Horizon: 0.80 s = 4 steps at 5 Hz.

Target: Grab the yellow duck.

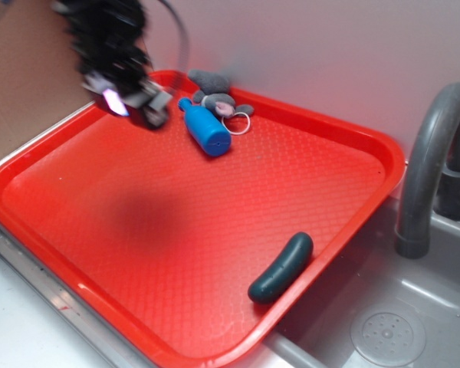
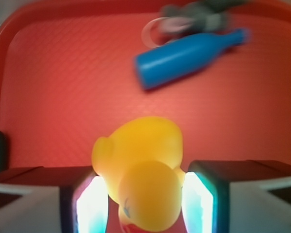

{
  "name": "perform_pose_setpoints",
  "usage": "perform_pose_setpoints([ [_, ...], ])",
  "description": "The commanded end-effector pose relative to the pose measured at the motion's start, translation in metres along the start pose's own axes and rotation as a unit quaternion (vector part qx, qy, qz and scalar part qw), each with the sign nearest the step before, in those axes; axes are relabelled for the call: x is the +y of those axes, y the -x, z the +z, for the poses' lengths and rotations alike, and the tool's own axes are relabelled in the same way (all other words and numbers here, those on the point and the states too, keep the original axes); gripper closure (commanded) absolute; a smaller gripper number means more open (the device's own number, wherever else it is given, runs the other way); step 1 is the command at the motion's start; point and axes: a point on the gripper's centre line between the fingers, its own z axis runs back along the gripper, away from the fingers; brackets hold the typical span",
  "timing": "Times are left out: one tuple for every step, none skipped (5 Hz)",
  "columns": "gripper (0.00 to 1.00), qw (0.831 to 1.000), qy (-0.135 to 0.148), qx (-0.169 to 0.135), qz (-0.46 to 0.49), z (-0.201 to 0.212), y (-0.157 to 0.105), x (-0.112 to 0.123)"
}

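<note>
Nearest the wrist camera, the yellow duck [image 2: 144,170] sits between the two fingers, and I read the gripper [image 2: 140,204] as pinching it: each lit pad [image 2: 91,206] presses against a flank of the body, with the head low in frame between them. From the exterior view the gripper [image 1: 130,103] is blurred and hangs over the far left corner of the red tray [image 1: 333,253]; the duck itself is not visible there, being hidden by the tool.

Step in hand: the grasp appears made, and I judge the task to be at the hold-and-lift stage. The duck is clear of the tray floor; the wrist picture is soft and shows only red surface beyond it.

Next move, as I judge it: raise straight up with the pinch unchanged. The round, smooth body could squirt out if the squeeze shifts.

Other items on the tray:
- blue toy bottle [image 1: 205,129], lying on its side near the far edge;
- grey plush toy [image 1: 215,88] just behind it, at the far rim;
- dark green pickle [image 1: 281,267], at the near right edge, well apart from the gripper.
</note>
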Motion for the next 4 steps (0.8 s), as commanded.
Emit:
perform_pose_setpoints([
  [1.00, 0.996, -0.026, -0.069, 0.059, 0.056, 0.026, 0.043],
  [1.00, 0.988, -0.045, -0.098, 0.107, 0.078, 0.035, 0.059],
  [1.00, 0.983, -0.075, -0.107, 0.131, 0.084, 0.031, 0.065],
  [1.00, 0.985, -0.081, -0.101, 0.111, 0.078, 0.026, 0.066],
])
